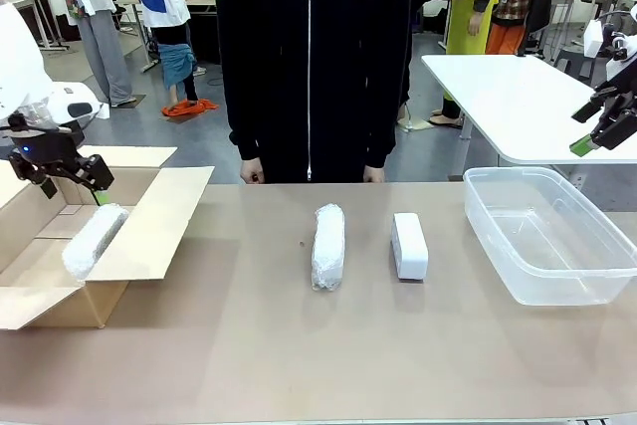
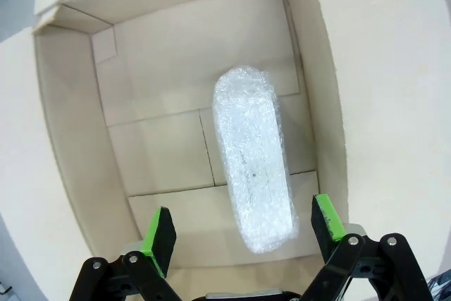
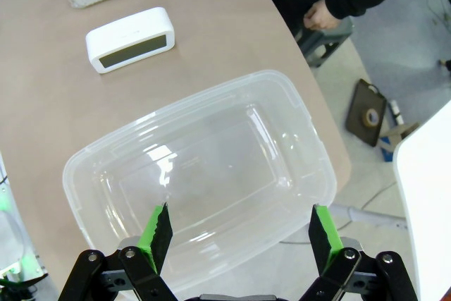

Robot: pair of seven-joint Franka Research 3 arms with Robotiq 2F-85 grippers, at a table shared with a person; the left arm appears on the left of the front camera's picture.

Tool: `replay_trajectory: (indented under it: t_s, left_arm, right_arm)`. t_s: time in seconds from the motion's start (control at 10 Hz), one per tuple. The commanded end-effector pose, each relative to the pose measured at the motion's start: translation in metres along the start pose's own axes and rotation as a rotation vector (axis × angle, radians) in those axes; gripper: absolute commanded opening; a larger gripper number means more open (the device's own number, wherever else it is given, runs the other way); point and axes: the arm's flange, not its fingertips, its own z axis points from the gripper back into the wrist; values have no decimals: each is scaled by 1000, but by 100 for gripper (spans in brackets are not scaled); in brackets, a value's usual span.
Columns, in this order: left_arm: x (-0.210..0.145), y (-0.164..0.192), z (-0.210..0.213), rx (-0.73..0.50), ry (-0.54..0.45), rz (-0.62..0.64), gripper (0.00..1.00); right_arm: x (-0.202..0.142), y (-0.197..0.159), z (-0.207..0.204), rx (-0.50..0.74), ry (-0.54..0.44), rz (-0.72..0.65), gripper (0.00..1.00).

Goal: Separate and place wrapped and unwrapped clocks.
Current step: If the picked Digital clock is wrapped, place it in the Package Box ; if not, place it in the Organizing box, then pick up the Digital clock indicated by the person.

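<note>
Bubble-wrapped clock (image 2: 252,160) — oblong, translucent white, in box (image 2: 70,139)

The bare clock (image 1: 409,245) lies on the table (image 1: 299,355), near its middle. Just left of the bare clock, apart from it and parallel to it, lies one wrapped clock (image 1: 328,246). Far to the left of the bare clock, an open cardboard box (image 1: 149,208) sits at the table's edge with a second wrapped clock (image 1: 95,239) inside it. The left gripper (image 1: 75,186) hangs above that box. To the right of the bare clock stands a tub (image 1: 577,288), with the right gripper (image 3: 239,234) above it. Behind the bare clock, at the table's far side, stands a person (image 1: 311,67).
</note>
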Motion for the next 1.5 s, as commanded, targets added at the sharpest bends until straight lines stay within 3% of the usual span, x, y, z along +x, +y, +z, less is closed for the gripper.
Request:
replay_trajectory:
  t_s: [0.0,0.6,0.7,1.4]
  left_arm:
    - [-13,3,14,3,-18,0,100]
    - [-36,0,44,6,-136,14,100]
    - [-25,3,46,12,-91,15,100]
    - [-25,3,46,12,-91,15,100]
  right_arm:
    - [-1,-1,-1,7,-13,1,100]
    - [-1,-1,-1,7,-13,1,100]
    - [-1,-1,-1,7,-13,1,100]
    - [-1,-1,-1,7,-13,1,100]
